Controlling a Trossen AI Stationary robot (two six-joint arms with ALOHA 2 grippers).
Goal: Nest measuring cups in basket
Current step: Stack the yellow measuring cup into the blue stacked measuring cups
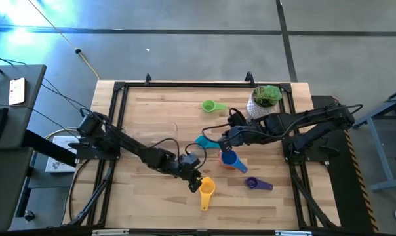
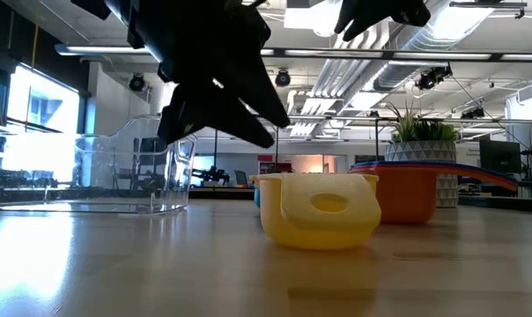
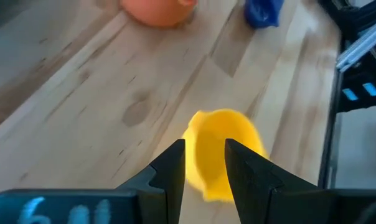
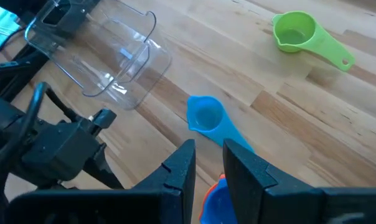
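We see lots of bare wood at the near left of the table [image 1: 139, 203] — easy to pass there. The clear bin [image 1: 160, 137] has open wood around it, but the left arm [image 1: 129, 149] lies right beside it. The middle is crowded — a cyan cup [image 1: 203, 141], a blue cup [image 1: 229, 158] and the right arm [image 1: 296, 123] sit close together. A plant pot [image 1: 262, 103] blocks the far right corner.

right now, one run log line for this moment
left claw open over yellow cup | right claw above blue cup | basket empty
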